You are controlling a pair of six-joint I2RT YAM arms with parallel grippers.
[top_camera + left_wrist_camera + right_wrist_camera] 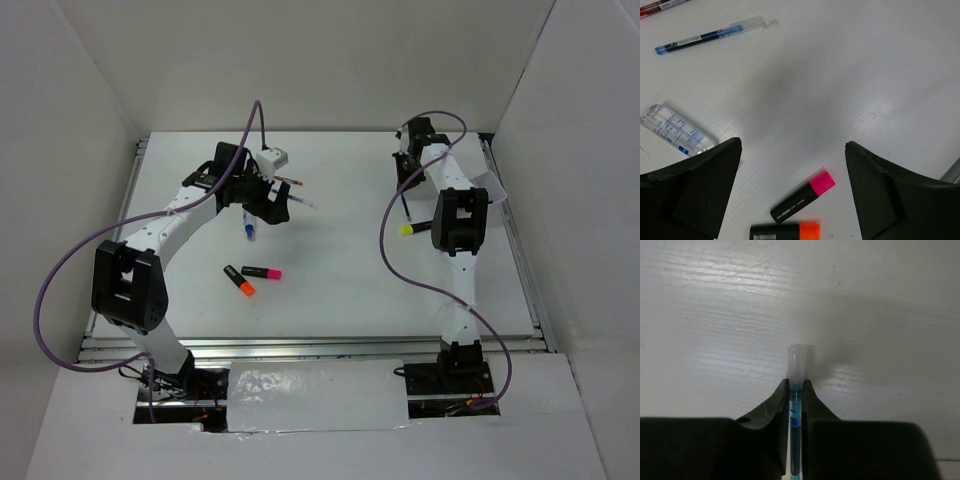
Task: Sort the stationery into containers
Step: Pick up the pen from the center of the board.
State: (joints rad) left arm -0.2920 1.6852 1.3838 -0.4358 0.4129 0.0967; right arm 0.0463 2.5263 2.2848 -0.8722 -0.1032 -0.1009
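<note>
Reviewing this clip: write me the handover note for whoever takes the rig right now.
Left gripper: open, empty, above the pink highlighter and orange highlighter.
Right gripper: shut on a thin blue pen.
Loose on the table: red pen, second blue pen, clear marker, yellow highlighter by the right arm.
White box: far right; its inside is not visible.
Done: nothing seen boxed.
Left: box the held pen, then the other six.
</note>
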